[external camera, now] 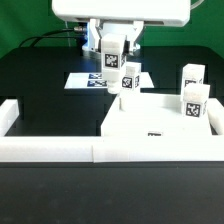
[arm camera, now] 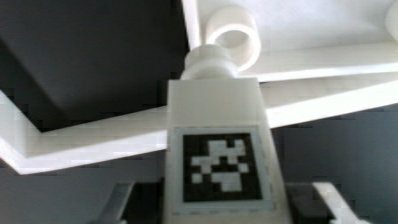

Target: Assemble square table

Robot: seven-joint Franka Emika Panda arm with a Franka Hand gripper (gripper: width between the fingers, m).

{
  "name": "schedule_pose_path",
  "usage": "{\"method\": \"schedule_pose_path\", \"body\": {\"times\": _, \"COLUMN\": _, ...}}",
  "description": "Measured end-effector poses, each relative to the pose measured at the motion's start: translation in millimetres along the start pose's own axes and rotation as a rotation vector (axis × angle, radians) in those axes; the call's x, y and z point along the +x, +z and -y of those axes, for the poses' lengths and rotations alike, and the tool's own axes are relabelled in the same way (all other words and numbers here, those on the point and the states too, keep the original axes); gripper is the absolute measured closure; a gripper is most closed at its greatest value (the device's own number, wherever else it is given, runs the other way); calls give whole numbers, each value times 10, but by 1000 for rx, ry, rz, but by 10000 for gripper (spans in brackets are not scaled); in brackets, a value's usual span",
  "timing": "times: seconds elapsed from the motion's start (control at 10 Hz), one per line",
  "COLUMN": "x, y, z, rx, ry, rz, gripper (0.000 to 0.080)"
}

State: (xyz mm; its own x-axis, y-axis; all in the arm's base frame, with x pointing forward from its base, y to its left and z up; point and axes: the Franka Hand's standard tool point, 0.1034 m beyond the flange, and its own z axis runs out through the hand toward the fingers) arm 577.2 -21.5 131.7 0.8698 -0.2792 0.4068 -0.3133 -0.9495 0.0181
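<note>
- The large white square plastic slab with its recessed top (external camera: 160, 122) lies flat on the black worktop (external camera: 40, 75), pushed against the long low white border wall (external camera: 60, 150) that runs along the worktop's near edge, toward the exterior view's right.
- Two small white tagged block legs appear seated upright on the slab: one at its far corner (external camera: 129, 78), another at the corner on the exterior view's right (external camera: 193, 103). A further white tagged block (external camera: 192, 76) stands behind that corner, also seated on the slab.
- The claw (external camera: 111, 62) grips one more white tagged leg (arm camera: 217, 150); the wrist view shows it clamped between the two fingers, tag facing the camera, its peg end pointing down at the slab.
- By my reading, three of the four legs are in, and this one is not yet seated.
- The arm hangs over the worktop's far side, wrist tilted, above the marker board (external camera: 90, 80) and near the slab's far corner.
</note>
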Motion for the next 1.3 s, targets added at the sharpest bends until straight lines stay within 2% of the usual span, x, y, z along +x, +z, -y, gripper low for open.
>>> {"method": "schedule_pose_path", "body": {"times": 0.1, "x": -33, "y": 40, "z": -60, "rx": -3, "ry": 23, "rz": -55, "gripper": 509}}
{"method": "schedule_pose_path", "body": {"times": 0.3, "x": -36, "y": 103, "z": 107, "rx": 10, "ry": 75, "rz": -70, "gripper": 509}}
{"method": "schedule_pose_path", "body": {"times": 0.5, "x": -112, "y": 281, "z": 234, "rx": 0, "ry": 57, "rz": -65, "gripper": 509}}
{"method": "schedule_pose_path", "body": {"times": 0.7, "x": -50, "y": 343, "z": 313, "rx": -2, "ry": 44, "rz": -69, "gripper": 509}}
{"method": "schedule_pose_path", "body": {"times": 0.9, "x": 22, "y": 376, "z": 310, "rx": -7, "ry": 34, "rz": -69, "gripper": 509}}
{"method": "schedule_pose_path", "body": {"times": 1.3, "x": -55, "y": 389, "z": 249, "rx": -15, "ry": 19, "rz": -59, "gripper": 509}}
